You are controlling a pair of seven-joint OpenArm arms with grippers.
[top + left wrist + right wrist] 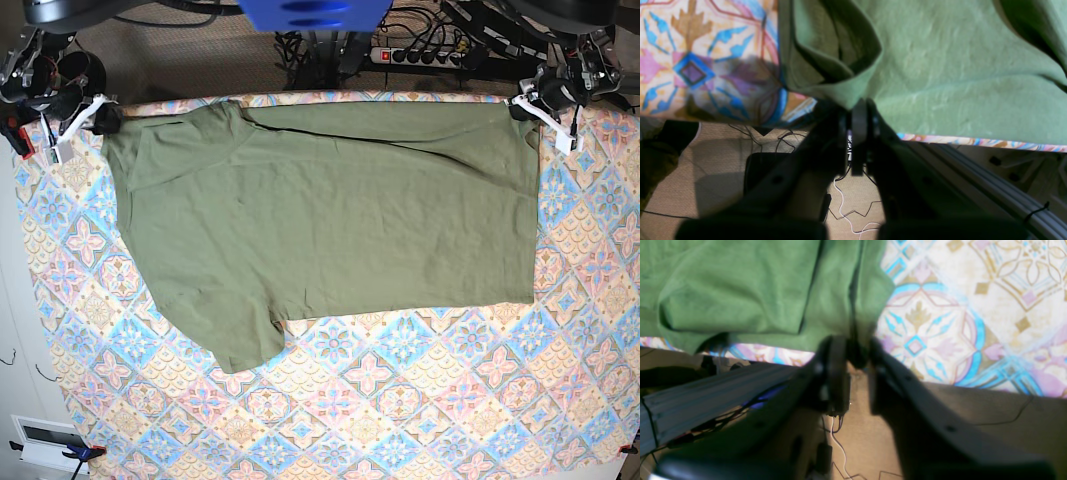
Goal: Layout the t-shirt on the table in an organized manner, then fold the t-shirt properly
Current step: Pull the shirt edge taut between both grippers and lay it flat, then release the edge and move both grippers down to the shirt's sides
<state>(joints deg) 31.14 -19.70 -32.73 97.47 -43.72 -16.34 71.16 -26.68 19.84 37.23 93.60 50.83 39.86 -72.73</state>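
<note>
The olive-green t-shirt (330, 220) lies spread on the far half of the patterned table (400, 400), with one sleeve pointing toward the near left. My left gripper (522, 108) sits at the shirt's far right corner, by the table's back edge. In the left wrist view that gripper (860, 106) is shut on a folded edge of the t-shirt (940, 66). My right gripper (103, 120) is at the far left corner. In the right wrist view its fingers (858, 350) stand apart, with the t-shirt's (740, 290) edge hanging between the tips.
Beyond the table's back edge are a power strip and cables (420, 50). A metal rail (990, 180) runs under that edge, above a floor with loose wires (846, 206). A white box (45, 440) sits off the table's near left corner.
</note>
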